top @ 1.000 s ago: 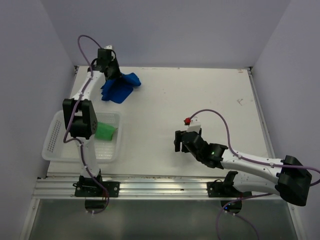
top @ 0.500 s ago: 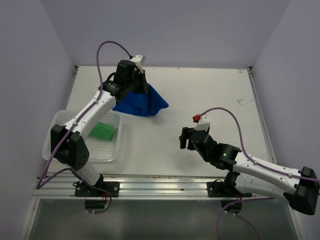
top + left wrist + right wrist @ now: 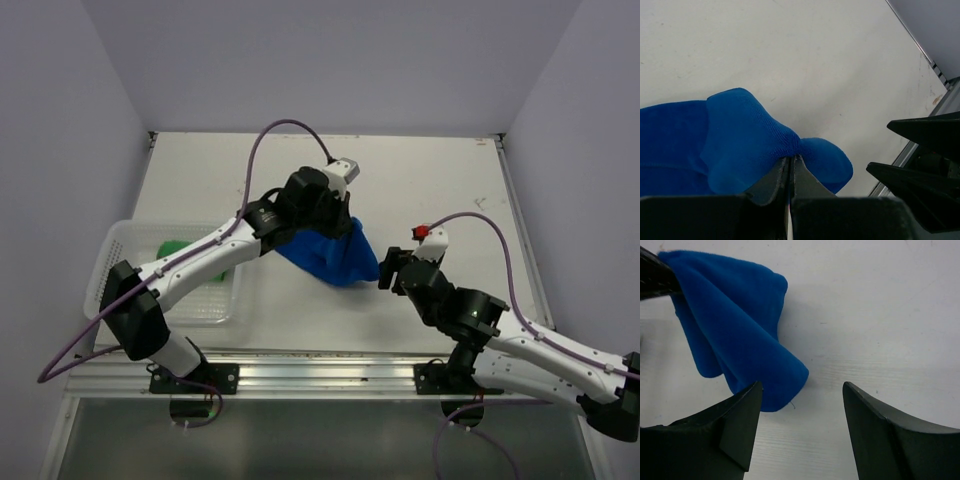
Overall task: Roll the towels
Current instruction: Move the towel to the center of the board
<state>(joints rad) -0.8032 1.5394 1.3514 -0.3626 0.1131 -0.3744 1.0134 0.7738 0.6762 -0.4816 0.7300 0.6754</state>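
The basket (image 3: 110, 262), at the table's (image 3: 440, 180) 9 o'clock, held the green towel (image 3: 172, 247) in its 12 o'clock end. At centre, the left gripper (image 3: 791, 162) pinched a fold of the blue towel (image 3: 335, 258). At that towel's 3 o'clock, the right gripper (image 3: 388, 268) stood open and empty.

White left arm (image 3: 200, 263) and right arm (image 3: 545, 349) with black joints, lilac cables (image 3: 290, 122) trailing off wrists, right gripper (image 3: 801, 390) with black wedge fingers (image 3: 735, 425), red knob (image 3: 421, 232)
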